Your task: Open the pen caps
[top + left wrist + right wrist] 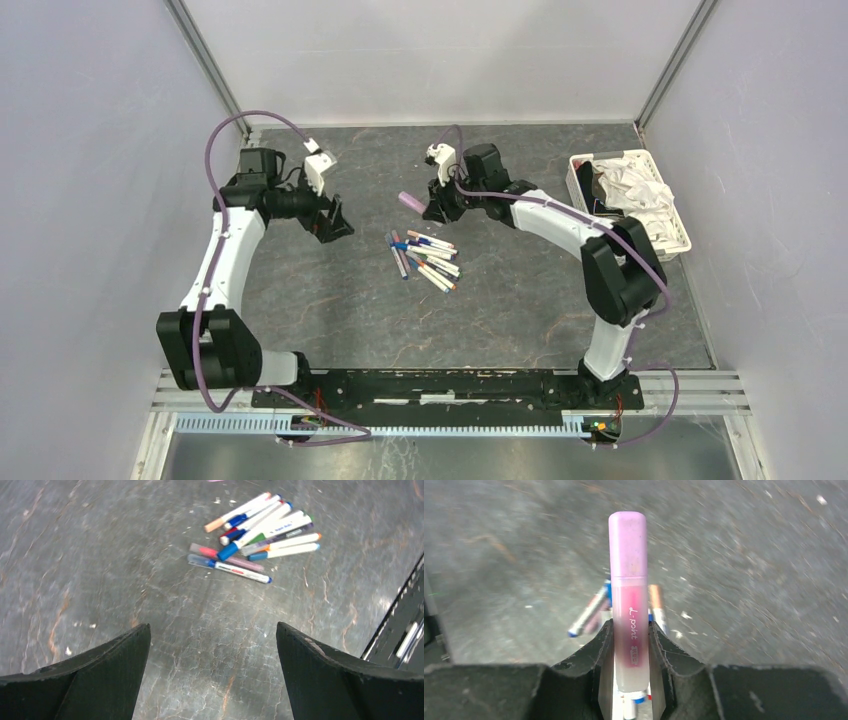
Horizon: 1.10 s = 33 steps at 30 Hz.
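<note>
Your right gripper was clamped on a pink pen marked "d-point", its pink cap on, held over mid-table toward the far edge. Your left gripper hung spread and empty, near the heap of pens.

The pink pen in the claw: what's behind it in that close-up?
Behind the pink pen, clamped in the right gripper, pens lie on the table: one blue-tipped, one orange. The pen and fingers cover the rest.

Dark grey, marbled worktop with pale scuffs. A loose heap of white pens with coloured caps lies near its middle. A white basket of crumpled white cloth sits at the right edge.
</note>
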Available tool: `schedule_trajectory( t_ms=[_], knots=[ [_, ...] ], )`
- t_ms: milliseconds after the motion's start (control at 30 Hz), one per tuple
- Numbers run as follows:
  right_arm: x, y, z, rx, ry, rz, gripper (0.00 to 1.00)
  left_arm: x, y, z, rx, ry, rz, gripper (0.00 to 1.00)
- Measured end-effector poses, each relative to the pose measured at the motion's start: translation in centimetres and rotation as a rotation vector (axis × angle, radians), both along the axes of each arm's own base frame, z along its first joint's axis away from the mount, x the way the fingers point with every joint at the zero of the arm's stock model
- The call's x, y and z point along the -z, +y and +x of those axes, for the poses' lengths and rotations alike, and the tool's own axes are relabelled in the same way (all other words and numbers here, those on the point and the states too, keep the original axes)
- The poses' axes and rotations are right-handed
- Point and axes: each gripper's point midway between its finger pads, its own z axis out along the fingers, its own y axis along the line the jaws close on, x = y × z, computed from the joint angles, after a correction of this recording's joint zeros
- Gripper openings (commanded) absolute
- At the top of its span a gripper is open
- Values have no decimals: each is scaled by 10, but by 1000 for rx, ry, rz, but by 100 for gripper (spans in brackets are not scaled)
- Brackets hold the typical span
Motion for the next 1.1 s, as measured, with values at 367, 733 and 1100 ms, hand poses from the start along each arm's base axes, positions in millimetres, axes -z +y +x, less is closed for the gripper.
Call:
schedule_trajectory(
  t_ms=[367, 733, 1100],
  knots=[
    [-47, 44, -92, -344, 105, 144, 0, 2, -64, -46, 384, -154, 88, 100],
    [-65, 73, -132, -480, 89, 114, 0, 10, -70, -67, 495, -131, 107, 80],
    [-59, 81, -136, -507, 108, 101, 20, 11, -77, -88, 590, -124, 76, 8]
  ],
)
